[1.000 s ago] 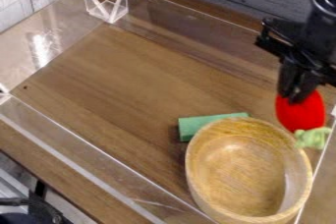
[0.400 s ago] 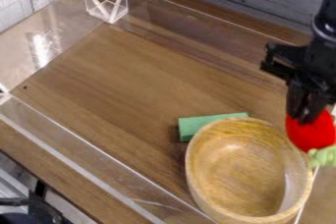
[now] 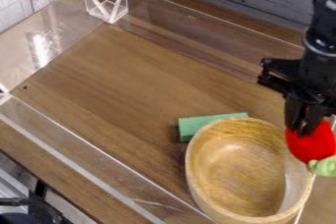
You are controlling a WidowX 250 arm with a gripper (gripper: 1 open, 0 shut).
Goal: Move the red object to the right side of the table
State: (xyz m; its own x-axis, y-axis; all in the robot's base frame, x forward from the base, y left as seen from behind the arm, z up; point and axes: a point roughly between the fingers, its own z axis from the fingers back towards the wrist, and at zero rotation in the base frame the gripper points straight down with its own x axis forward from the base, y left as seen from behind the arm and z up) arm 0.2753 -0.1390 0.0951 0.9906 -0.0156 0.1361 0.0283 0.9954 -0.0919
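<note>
Claw: my claw [image 3: 305, 127] points straight down at the right edge of the worktop [image 3: 132, 71], clamped on the red object [image 3: 311, 143].
Red object: it hangs in my grip over the right rim of the wooden bowl [image 3: 247, 172], its light green leafy end at the lower right.
Green block: a green rectangular block [image 3: 210, 125] lies on the wood, touching the bowl's upper left rim.
Walls: low clear acrylic walls [image 3: 79, 184] border my worktop.

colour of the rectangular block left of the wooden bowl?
Green rectangular block; camera view shows it best.
</note>
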